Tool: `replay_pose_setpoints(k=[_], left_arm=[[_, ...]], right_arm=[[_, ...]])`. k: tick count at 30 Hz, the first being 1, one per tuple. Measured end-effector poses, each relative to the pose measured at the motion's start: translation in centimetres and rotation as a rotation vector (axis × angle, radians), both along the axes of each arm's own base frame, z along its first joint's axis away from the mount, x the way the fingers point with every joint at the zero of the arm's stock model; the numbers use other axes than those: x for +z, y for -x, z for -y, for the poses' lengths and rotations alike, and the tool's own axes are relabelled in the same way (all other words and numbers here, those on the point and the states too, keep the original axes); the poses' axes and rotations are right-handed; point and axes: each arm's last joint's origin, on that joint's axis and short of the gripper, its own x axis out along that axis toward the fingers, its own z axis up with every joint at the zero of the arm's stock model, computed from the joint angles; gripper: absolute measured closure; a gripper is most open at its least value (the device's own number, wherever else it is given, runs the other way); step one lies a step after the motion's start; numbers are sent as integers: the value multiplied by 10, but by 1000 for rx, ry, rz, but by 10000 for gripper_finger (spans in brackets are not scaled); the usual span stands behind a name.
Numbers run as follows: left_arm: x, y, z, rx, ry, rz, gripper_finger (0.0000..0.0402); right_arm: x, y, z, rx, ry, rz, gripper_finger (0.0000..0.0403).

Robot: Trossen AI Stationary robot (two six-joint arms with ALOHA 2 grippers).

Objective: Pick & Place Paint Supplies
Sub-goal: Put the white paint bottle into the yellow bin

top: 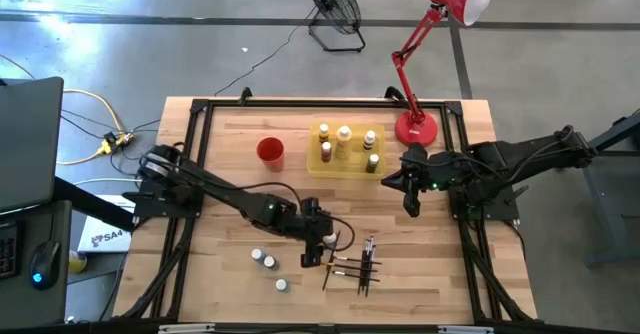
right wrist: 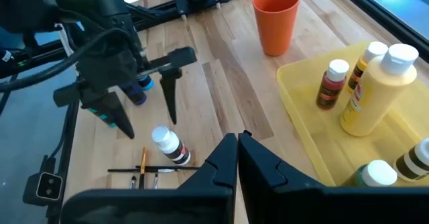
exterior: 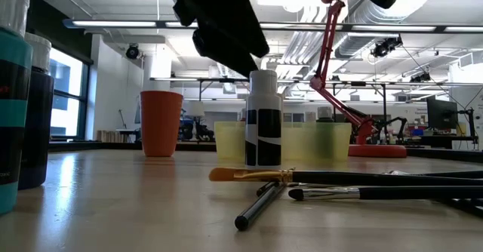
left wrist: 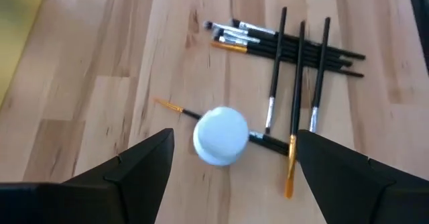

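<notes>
Left wrist view: the left gripper (left wrist: 231, 167) hangs with its fingers spread wide either side of a small white-capped, dark-bodied plastic paint bottle (left wrist: 220, 135) standing upright on the wooden table (left wrist: 100, 70), against one of the thin dark-handled paintbrushes (left wrist: 298, 83). The bottle looks light, rigid and smooth, easily toppled; best pinched around its body below the cap. The right gripper (top: 412, 206), pressed shut, waits beside the flat translucent yellow tray (top: 318, 167).

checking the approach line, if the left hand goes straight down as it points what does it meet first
Probably the white-capped bottle, standing between the open fingers of the left hand; a paintbrush lies just beside it.
</notes>
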Motion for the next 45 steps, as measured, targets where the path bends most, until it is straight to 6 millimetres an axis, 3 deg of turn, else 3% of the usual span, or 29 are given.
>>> replay_pose_setpoints(k=[8,21,45], left_arm=[[-8,-7,-2,23,0,15,93],[-13,-17,-30,64,103,-20,93],[-14,-15,-29,38,125,-56,94]], right_arm=[[0,0,0,-1,-3,-1,398],[-1,0,0,2,2,-10,398],[-1,1,0,3,3,-12,398]])
